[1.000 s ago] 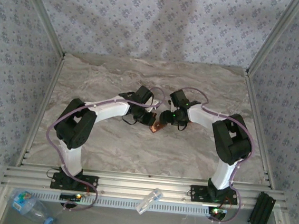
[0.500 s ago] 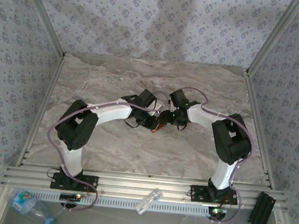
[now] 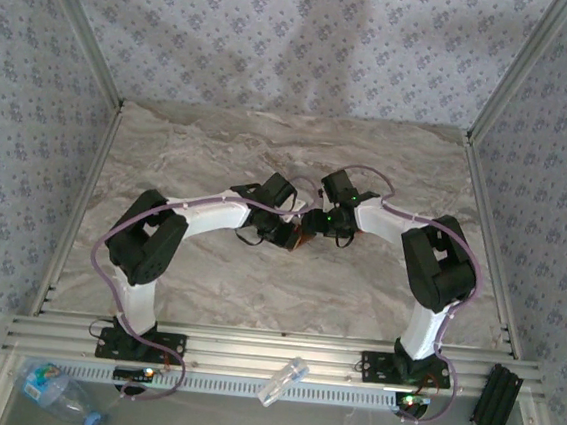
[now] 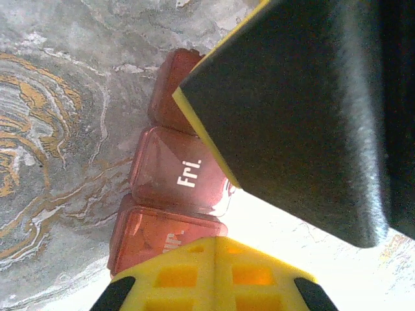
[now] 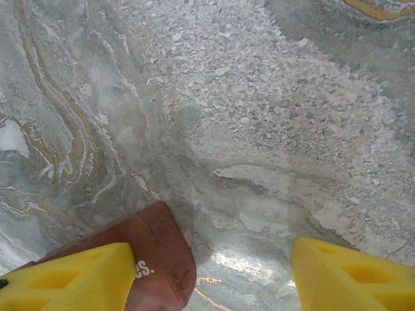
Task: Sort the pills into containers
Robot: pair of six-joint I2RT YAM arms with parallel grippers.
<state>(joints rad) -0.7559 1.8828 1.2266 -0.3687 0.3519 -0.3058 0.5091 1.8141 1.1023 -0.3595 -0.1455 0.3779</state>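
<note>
Seemingly barely started: my left fingers point(image 4: 175, 275) are clenched empty over the red pill box point(image 4: 175, 175) lying on the counter point(image 5: 259, 129), my right fingers point(image 5: 65, 278) spread beside its end, lids apparently shut.

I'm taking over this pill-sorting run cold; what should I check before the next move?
1. Left gripper shut: ok.
2. Right gripper open: ok.
3. Red translucent day-labelled pill organiser on the marble table: ok.
4. Organiser end beside one right-gripper finger: ok.
5. Space between the two grippers: not ok, they crowd together over the organiser.
6. Pills located: cannot tell.
</note>
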